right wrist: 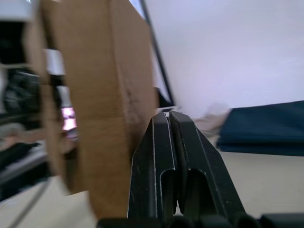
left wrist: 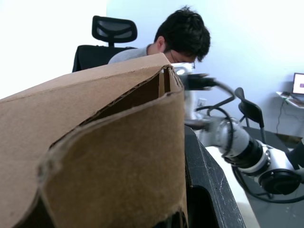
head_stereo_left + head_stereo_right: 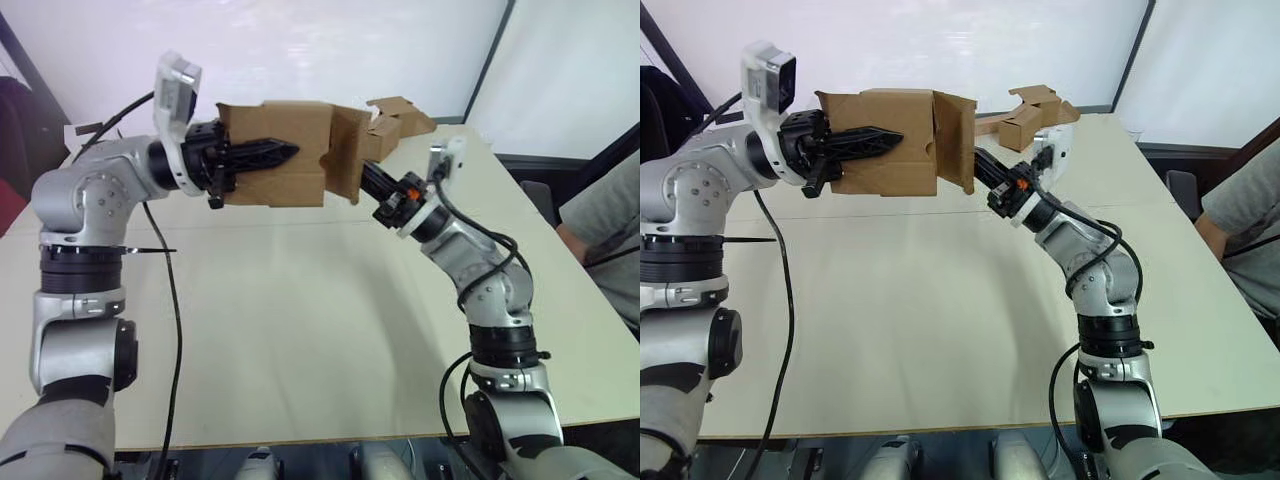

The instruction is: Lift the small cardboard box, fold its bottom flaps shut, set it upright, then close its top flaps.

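Box [image 3: 885,140] aloft, left pincer [image 3: 875,139] clamped on

**Table state**

Cream-white table [image 3: 300,330] carried the scene. Most of the top was bare in front of the robot and through the middle. Brown cardboard pieces [image 3: 1025,120] lay directly on it near the far right corner, folded into a lumpy cluster with a flat strip running off toward the middle of the far edge. A person's arm [image 3: 572,240] rested at the right edge. The table's near edge showed a thin wood-coloured band.
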Tool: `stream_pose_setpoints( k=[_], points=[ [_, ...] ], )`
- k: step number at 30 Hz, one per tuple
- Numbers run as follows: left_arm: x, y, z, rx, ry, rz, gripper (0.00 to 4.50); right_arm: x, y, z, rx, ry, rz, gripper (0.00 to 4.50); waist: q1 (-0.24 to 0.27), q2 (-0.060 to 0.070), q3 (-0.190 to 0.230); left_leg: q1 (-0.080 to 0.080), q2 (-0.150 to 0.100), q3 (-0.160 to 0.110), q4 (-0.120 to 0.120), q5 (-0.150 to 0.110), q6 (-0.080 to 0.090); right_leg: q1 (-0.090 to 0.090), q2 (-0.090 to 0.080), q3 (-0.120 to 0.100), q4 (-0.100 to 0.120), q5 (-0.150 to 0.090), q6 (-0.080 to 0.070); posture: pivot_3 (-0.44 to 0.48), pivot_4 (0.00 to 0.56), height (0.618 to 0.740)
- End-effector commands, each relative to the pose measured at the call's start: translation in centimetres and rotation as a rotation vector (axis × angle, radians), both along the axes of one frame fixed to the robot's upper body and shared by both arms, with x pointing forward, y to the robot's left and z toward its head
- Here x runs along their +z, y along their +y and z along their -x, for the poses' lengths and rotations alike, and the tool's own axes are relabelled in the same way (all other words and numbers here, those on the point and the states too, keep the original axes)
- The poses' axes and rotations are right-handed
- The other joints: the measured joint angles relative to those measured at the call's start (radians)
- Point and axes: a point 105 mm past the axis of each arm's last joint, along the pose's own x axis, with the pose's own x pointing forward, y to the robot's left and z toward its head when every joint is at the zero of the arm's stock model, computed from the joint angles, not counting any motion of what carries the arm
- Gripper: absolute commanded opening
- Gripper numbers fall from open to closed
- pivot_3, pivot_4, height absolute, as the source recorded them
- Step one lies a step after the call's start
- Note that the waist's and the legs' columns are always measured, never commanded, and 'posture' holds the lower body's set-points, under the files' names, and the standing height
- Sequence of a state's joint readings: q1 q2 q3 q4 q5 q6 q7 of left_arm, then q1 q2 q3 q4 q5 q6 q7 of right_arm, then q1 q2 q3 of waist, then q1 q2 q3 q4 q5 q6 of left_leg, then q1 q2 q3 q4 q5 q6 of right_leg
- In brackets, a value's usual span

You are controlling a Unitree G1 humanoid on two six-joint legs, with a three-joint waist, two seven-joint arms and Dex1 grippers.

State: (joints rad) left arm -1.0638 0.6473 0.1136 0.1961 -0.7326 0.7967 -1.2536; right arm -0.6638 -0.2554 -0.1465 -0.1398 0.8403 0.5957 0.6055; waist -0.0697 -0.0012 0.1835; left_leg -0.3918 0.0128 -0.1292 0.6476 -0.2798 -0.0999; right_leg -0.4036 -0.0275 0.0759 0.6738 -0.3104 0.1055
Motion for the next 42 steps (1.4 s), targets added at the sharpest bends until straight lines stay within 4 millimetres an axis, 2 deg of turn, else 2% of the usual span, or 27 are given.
stream_pose_setpoints(
  k=[1,7,10,14,21,25,34,35,36,37,39,40,41,42],
  points=[
    [1.2,0.5,0.4,0.007,-0.044,0.031,0.0,1.4,0.5,2.1,0.088,-0.032,-0.052,0.06,-0.002,0.0,0.0,0.0,0.0,0.0,0.0,0.0,0.0,0.0,0.0,0.0,0.0,0.0,0.0,0.0,0.15,0.74],
    [1.2,0.2,0.2,0.001,-0.04,0.036,0.0,1.4,1.2,2.4,0.114,-0.009,-0.085,0.06,-0.004,0.0,0.0,0.0,0.0,0.0,0.0,-0.001,0.002,-0.001,0.001,0.0,0.001,0.0,0.0,0.0,0.15,0.74],
    [1.3,0.2,0.2,-0.001,-0.039,0.038,0.0,1.4,1.4,2.6,0.129,0.005,-0.115,0.82,-0.003,0.0,0.0,0.0,0.0,0.0,0.0,-0.001,0.002,-0.001,0.001,0.0,0.001,0.0,0.0,0.0,0.15,0.74],
    [1.1,0.3,0.1,0.007,-0.047,0.026,0.0,1.4,1.4,2.6,0.144,0.041,-0.191,2.22,-0.002,0.0,0.0,0.0,0.0,0.0,0.0,-0.001,0.001,-0.001,0.0,0.0,0.001,0.0,0.0,0.0,0.15,0.74],
    [1.3,0.5,0.3,0.013,-0.052,0.038,0.0,1.5,2.1,2.7,0.195,0.085,-0.265,2.22,-0.003,0.0,0.0,0.0,0.0,0.0,0.0,-0.001,0.001,-0.001,0.0,0.0,0.001,0.0,0.0,0.0,0.15,0.74],
    [1.4,0.7,0.4,0.021,-0.055,0.045,0.0,0.9,1.8,2.4,0.192,0.134,-0.312,2.22,-0.002,0.0,0.0,0.0,0.0,0.0,0.0,-0.001,0.001,-0.001,0.0,0.0,0.001,0.0,0.0,0.0,0.15,0.74],
    [1.4,0.7,0.5,0.023,-0.056,0.057,0.0,-0.4,2.1,2.3,0.159,0.176,-0.3,2.22,-0.003,0.0,0.0,0.0,0.0,0.0,0.0,-0.001,0.001,-0.001,0.0,0.0,0.001,0.0,0.0,0.0,0.15,0.74],
    [1.3,0.6,0.5,0.024,-0.056,0.047,0.0,-0.4,2.0,2.2,0.154,0.174,-0.302,1.82,-0.003,0.0,0.0,0.0,0.0,0.0,0.0,-0.001,0.001,-0.001,0.0,0.0,0.001,0.0,0.0,0.0,0.15,0.74],
    [1.1,0.5,0.4,0.024,-0.056,0.039,0.0,-0.4,2.0,2.2,0.152,0.172,-0.306,1.82,-0.002,0.0,0.0,0.0,0.0,0.0,0.0,-0.001,0.001,-0.001,0.0,0.0,0.001,0.0,0.0,0.0,0.15,0.74],
    [1.1,0.5,0.4,0.023,-0.054,0.039,0.0,-0.2,2.0,2.2,0.155,0.169,-0.314,1.57,-0.003,0.0,0.0,0.0,0.0,0.0,0.0,-0.001,0.001,-0.001,0.0,0.0,0.001,0.0,0.0,0.0,0.15,0.74],
    [1.1,0.5,0.4,0.022,-0.052,0.043,0.0,0.0,1.9,2.3,0.165,0.167,-0.33,0.83,-0.003,0.0,0.0,0.0,0.0,0.0,0.0,-0.001,0.001,-0.001,0.0,0.0,0.001,0.0,0.0,0.0,0.15,0.74],
    [1.1,0.5,0.4,0.023,-0.052,0.044,0.0,0.1,1.9,2.4,0.172,0.168,-0.34,0.31,-0.003,0.0,0.0,0.0,0.0,0.0,0.0,-0.001,0.001,-0.001,0.0,0.0,0.001,0.0,0.0,0.0,0.15,0.74],
    [1.1,0.5,0.4,0.023,-0.053,0.044,0.0,0.2,1.9,2.5,0.174,0.168,-0.345,0.07,-0.002,0.0,0.0,0.0,0.0,0.0,0.0,-0.001,0.001,-0.001,0.0,0.0,0.001,0.0,0.0,0.0,0.15,0.74],
    [1.1,0.5,0.3,0.024,-0.053,0.044,0.0,0.2,1.9,2.5,0.175,0.17,-0.348,0.07,-0.003,0.0,0.0,0.0,0.0,0.0,0.0,-0.001,0.001,-0.001,0.0,0.0,0.001,0.0,0.0,0.0,0.15,0.74]
  ],
)
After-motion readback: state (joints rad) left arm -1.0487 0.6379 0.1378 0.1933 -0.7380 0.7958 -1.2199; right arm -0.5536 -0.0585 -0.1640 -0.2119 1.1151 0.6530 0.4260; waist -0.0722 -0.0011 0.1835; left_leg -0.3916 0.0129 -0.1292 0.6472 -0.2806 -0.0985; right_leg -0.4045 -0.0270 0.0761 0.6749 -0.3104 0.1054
